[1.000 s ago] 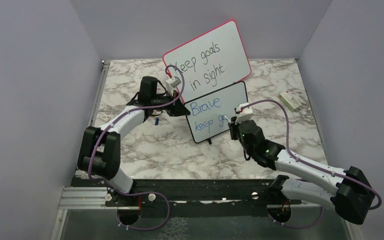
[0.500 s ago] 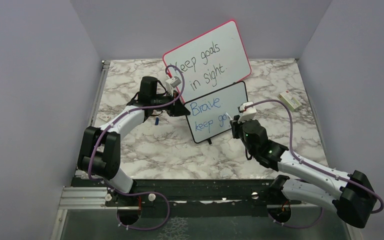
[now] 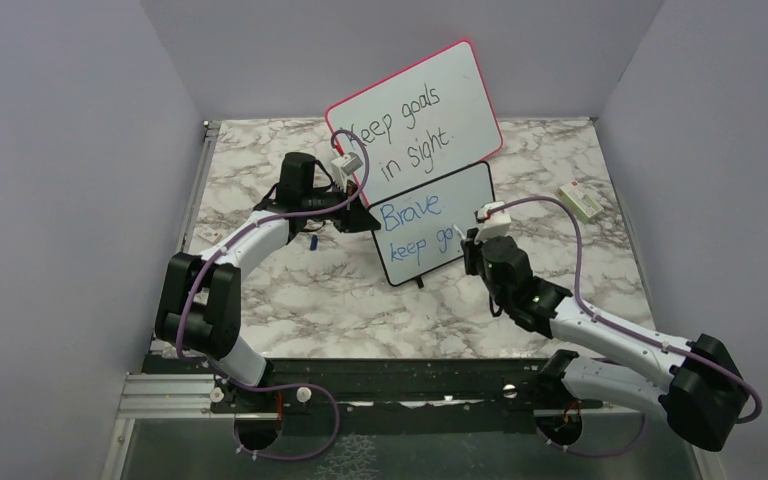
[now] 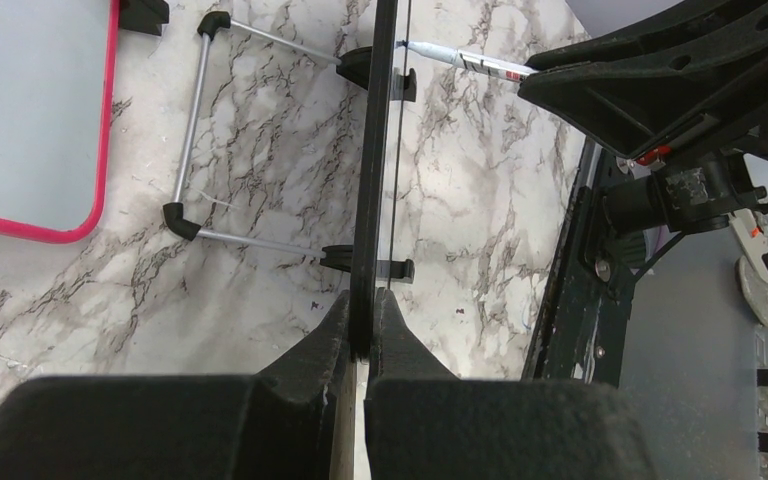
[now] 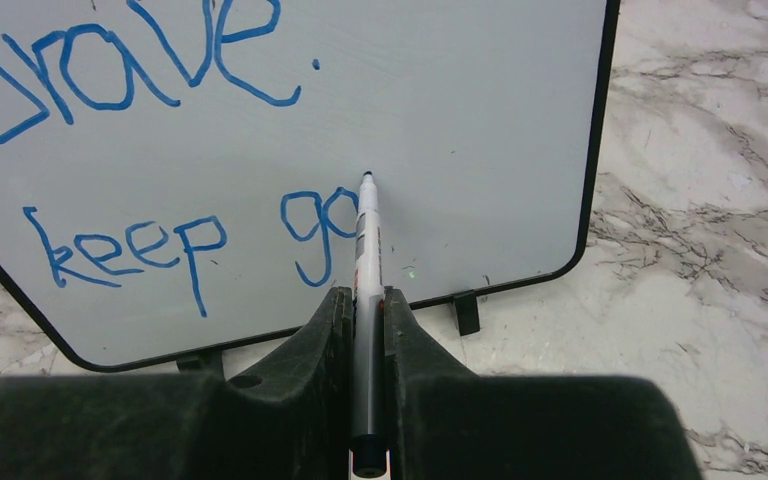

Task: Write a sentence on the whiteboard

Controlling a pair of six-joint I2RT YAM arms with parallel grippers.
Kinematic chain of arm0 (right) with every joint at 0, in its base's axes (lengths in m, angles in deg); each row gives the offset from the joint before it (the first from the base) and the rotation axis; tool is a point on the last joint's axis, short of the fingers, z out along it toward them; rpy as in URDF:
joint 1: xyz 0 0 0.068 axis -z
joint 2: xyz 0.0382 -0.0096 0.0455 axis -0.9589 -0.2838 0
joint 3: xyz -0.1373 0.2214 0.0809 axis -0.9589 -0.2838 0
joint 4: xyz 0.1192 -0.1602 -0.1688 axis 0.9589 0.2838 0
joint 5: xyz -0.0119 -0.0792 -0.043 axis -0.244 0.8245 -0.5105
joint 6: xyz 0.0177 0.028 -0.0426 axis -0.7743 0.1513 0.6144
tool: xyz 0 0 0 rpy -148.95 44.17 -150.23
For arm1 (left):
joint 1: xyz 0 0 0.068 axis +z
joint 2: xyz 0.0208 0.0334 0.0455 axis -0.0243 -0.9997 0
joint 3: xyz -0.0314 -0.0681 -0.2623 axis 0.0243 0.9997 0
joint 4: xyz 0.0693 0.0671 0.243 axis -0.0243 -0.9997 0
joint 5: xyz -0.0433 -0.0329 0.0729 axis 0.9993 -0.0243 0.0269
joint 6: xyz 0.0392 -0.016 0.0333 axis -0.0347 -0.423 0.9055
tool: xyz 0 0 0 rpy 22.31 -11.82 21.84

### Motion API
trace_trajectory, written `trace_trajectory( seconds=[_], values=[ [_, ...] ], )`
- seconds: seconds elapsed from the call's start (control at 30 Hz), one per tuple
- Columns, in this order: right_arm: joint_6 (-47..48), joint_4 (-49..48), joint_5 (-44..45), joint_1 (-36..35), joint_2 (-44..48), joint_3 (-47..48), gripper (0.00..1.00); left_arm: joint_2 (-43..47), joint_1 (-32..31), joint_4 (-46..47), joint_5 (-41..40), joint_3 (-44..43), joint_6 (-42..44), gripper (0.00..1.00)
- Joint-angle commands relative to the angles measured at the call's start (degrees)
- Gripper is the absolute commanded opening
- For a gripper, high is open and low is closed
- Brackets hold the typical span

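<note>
The black-framed whiteboard (image 3: 457,200) stands upright on the marble table. The blue sentence (image 3: 412,215) on it reads "Brave." above "keep go" (image 5: 125,250). My left gripper (image 3: 368,218) is shut on the board's left edge; the left wrist view shows the thin frame (image 4: 372,150) pinched between the fingers of the left gripper (image 4: 363,305). My right gripper (image 3: 470,248) is shut on a white marker (image 5: 366,240). The marker's tip rests on or just off the board, right of the "o". The right gripper (image 5: 365,295) is above the board's bottom edge.
A larger pink-framed board (image 3: 415,115) with black writing leans behind the whiteboard; the whiteboard's wire stand (image 4: 195,110) rests on the table. A small blue cap (image 3: 313,241) lies below the left arm. A white box (image 3: 580,201) sits at the right edge. Grey walls enclose the table.
The right gripper has shifted slightly right along the lower line, and the "o" after "g" now shows. The left arm and the board have not moved.
</note>
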Motion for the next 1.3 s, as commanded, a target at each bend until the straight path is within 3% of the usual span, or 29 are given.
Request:
trace_trajectory(
  seconds=[0.0,0.6,1.27],
  values=[
    [0.18,-2.09,-0.45,1.10,-1.01,0.19,0.00,-0.73,-0.58,-3.33,-2.31,-0.12,2.43,0.00],
    [-2.79,5.24,-3.47,1.21,4.49,-1.11,0.01,-0.54,-0.58,-3.48,-2.88,-0.12,2.44,0.00],
    [-1.76,0.51,-0.53,1.27,1.11,-0.72,0.01,-0.60,-0.63,-3.48,-2.66,-0.12,2.53,0.00]
  ],
)
